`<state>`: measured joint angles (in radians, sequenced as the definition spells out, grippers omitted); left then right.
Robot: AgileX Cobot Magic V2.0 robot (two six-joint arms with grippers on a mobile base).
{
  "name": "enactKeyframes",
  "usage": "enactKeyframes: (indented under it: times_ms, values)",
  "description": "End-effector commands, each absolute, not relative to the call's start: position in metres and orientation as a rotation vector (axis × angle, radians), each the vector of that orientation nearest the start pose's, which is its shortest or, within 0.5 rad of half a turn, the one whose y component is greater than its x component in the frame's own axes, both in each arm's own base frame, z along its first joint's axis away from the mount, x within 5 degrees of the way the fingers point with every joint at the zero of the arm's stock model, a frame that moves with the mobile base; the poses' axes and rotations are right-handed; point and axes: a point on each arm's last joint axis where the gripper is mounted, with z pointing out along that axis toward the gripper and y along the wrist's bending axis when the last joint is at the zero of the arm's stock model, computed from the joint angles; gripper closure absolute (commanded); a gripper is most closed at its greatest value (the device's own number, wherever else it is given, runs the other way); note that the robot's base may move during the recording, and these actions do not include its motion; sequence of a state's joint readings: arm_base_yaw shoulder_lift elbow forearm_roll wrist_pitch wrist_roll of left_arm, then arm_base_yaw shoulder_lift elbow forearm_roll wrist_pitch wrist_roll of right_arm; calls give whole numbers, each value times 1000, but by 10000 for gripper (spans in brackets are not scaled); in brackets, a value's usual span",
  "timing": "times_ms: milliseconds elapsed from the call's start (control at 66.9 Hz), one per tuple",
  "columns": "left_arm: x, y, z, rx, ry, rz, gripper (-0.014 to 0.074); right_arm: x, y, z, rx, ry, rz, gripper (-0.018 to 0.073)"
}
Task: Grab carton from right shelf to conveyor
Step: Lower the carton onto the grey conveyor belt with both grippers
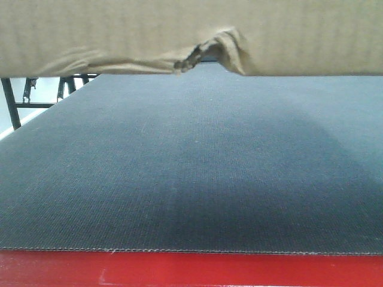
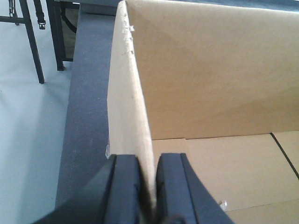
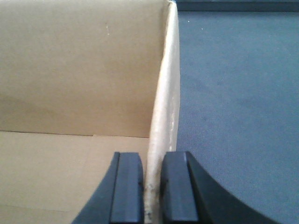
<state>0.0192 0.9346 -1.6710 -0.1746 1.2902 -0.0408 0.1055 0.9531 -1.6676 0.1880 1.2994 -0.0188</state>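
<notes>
The brown corrugated carton (image 1: 119, 30) fills the top of the front view, its ragged tear at the bottom edge, hanging above the dark grey conveyor (image 1: 191, 173) with its red frame. In the left wrist view my left gripper (image 2: 148, 186) is shut on the carton's left wall (image 2: 128, 107), one finger inside and one outside. In the right wrist view my right gripper (image 3: 152, 186) is shut on the carton's right wall (image 3: 166, 102) the same way. The open inside of the carton (image 3: 70, 70) shows no contents. The right shelf is out of view.
Black metal legs of a stand (image 2: 28, 42) rise from the pale floor (image 2: 23, 140) left of the belt. The belt (image 3: 238, 102) stretches wide to the carton's right, and a strip of it (image 2: 86, 116) runs along the carton's left side.
</notes>
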Motion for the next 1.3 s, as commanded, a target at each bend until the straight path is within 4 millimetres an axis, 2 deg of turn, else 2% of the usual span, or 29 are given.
enactKeyframes:
  times_ms: [0, 269, 538, 717, 911, 1120, 1285]
  values:
    - [95, -17, 541, 11, 1943, -260, 615, 101, 27, 537, -184, 1964, 273, 634]
    - [95, -17, 541, 11, 1945, -264, 615, 101, 27, 537, -184, 1964, 273, 634]
    - [126, -20, 532, 31, 1982, -312, 615, 110, 24, 536, -152, 1925, 234, 634]
    - [149, -23, 517, 1, 1935, -383, 615, 129, 26, 519, -129, 1914, 238, 634]
    - [174, -22, 492, -21, 1924, -375, 615, 155, 27, 497, -96, 1867, 238, 634]
    - [207, -46, 475, 114, 1935, -329, 615, 174, 27, 469, -68, 1841, 231, 634]
    - [237, -57, 458, 87, 1984, -271, 615, 188, 25, 452, -69, 1821, 177, 634]
